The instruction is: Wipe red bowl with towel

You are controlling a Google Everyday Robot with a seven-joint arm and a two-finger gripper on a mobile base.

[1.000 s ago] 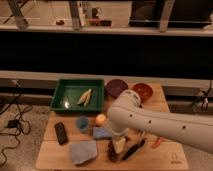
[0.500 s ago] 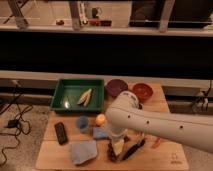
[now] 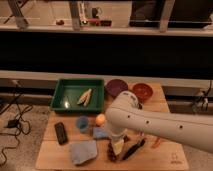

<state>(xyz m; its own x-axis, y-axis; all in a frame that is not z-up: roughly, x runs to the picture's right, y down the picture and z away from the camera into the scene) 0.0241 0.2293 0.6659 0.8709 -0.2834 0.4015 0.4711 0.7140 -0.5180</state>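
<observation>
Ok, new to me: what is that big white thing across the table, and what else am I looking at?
The white shape is a robot's single arm, reaching in from the right. Its gripper hangs low over the front middle of the wooden table; it is open and holds nothing. There is one camera view, looking down from in front. On the table: a green tray, a purple bowl, the red bowl at the back right, a blue cup, and the grey towel lying at the front left.

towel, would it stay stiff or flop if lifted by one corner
Probably floppy: the towel lies flat with soft, uneven edges. Likely light, being thin cloth. The gripper hangs beside it, over the table.
</observation>
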